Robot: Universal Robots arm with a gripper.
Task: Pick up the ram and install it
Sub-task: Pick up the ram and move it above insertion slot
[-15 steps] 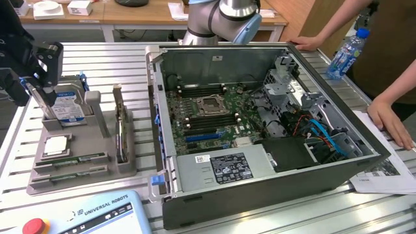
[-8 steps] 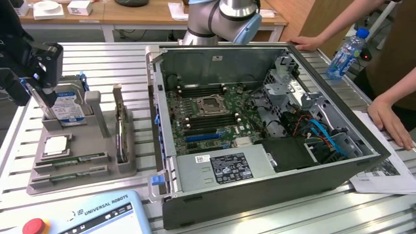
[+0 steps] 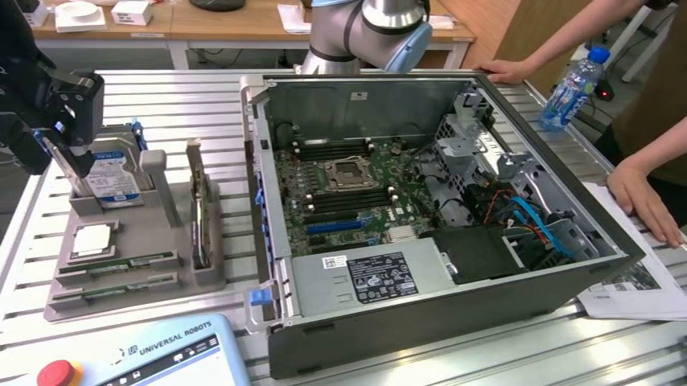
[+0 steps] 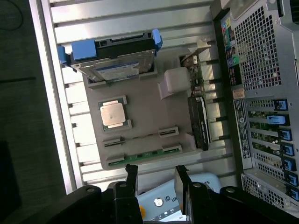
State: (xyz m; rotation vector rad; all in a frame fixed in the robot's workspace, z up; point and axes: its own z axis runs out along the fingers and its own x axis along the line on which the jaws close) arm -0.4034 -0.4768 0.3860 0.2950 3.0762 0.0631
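- Broadly, the open computer case (image 3: pixel 355 100) is the biggest hazard: a person's hand (image 3: pixel 644 201) rests just beside it, so an arm swinging a part over could strike it.
- On the grey tray (image 4: pixel 145 112) the hard drive (image 4: pixel 114 65) and processor (image 4: pixel 113 114) stand near; a misaimed descent could knock them.
- The ram (image 4: pixel 142 155) lies on edge in its tray slot; a skewed grip might bend it.
- The pincer (image 4: pixel 156 173) is spread wide, empty, hovering above the tray, touching nothing.

The wide-spread tool (image 4: pixel 156 179) hangs near the ram (image 4: pixel 145 156) in the grey tray (image 4: pixel 145 116).
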